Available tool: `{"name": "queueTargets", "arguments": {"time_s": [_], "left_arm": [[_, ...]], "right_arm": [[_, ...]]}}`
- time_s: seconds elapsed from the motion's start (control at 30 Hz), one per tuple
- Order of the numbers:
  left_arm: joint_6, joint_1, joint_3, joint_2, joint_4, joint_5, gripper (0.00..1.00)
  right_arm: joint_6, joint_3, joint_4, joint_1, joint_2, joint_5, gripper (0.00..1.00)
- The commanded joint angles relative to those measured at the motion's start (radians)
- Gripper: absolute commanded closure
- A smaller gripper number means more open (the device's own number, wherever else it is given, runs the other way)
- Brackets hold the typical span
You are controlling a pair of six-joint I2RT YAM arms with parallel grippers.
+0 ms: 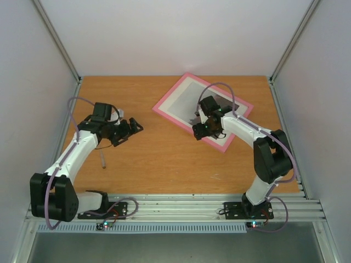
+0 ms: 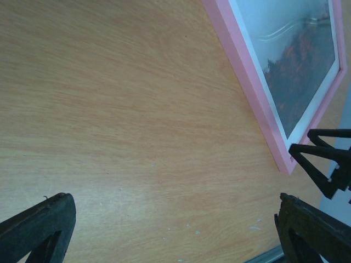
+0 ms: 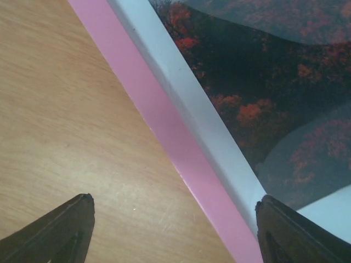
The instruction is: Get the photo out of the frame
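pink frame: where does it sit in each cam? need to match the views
Top external: the frame lies as a tilted rectangle, upper centre-right.
Left wrist: upper right, the frame's pink edge slanting down to a corner near the right side.
Right wrist: a pink band running diagonally from top left to bottom centre-right.
Shared landmark: the orange wood table bordering that pink edge in all three.
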Motion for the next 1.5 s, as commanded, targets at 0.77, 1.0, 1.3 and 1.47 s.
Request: {"name": "queueTargets", "arguments": {"time_s": [0.77,1.0,1.3,1.47], "left_arm": [[-0.105,-0.082,-0.123,0.078,0.173,0.064,0.01],[-0.116,-0.082,-0.139,0.069,0.184,0.075,0.01],[-0.112,-0.082,-0.158,0.044,0.177,0.069,0.01],[-0.111,-0.082,-0.162,0.042,0.176,0.068,0.01]], "right_arm": [[-0.055,0.094,-0.037,0.150,0.223,0.138,0.56],[-0.052,0.101,-0.038,0.177,0.177,0.199,0.52],[-0.112,0.111,-0.021,0.139,0.179,0.318,0.39],[-0.128,0.112,-0.004,0.119,0.216,0.295,0.39]]}}
